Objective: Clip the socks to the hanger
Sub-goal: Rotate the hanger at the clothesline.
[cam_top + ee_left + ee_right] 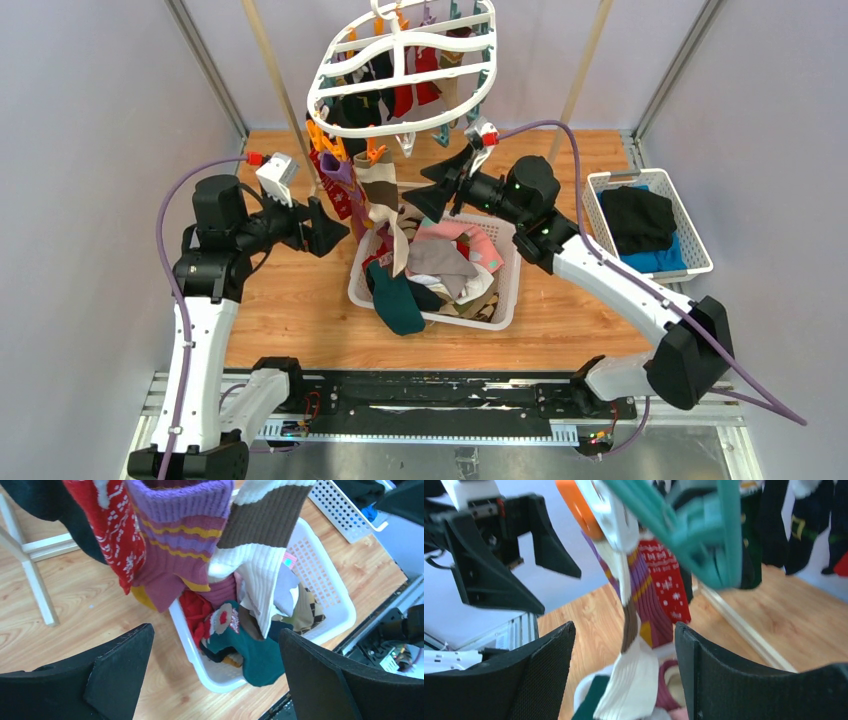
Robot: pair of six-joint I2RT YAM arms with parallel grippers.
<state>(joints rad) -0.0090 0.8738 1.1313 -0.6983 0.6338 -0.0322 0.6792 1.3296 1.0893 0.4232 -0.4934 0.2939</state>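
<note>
The wooden table (290, 300) fills the floor of the workspace; above its far edge hangs the white oval hanger (405, 60), tilted, with dark and red socks already pegged under its crossbars; a slanted wooden pole (270, 70) rises behind it. Both arms reach inward from either side toward the hanger's near rim. Mid-table sits a white slotted laundry basket (508, 280), heaped with loose socks (450, 265): grey, pink dotted, beige, maroon, and a teal sock (400, 300) draped over its near-left wall; a smaller white basket (625, 176) at the right edge holds folded black and blue clothes (635, 220).

Three socks dangle side by side from the hanger's near rim over the basket's left corner: a red patterned sock (335, 200), a purple striped sock (340, 170) and a long cream-and-brown sock (380, 190) whose foot reaches down into the heap; orange clothespins (322, 140) sit just above them, and a teal clothespin (704, 535) shows blurred in the right wrist view.

The left gripper (335, 230) hovers just left of the hanging socks, fingers spread wide with nothing between them; the right gripper (425, 190) is just right of them, fingers apart, with the cream-and-brown sock hanging in the gap, not pinched.
</note>
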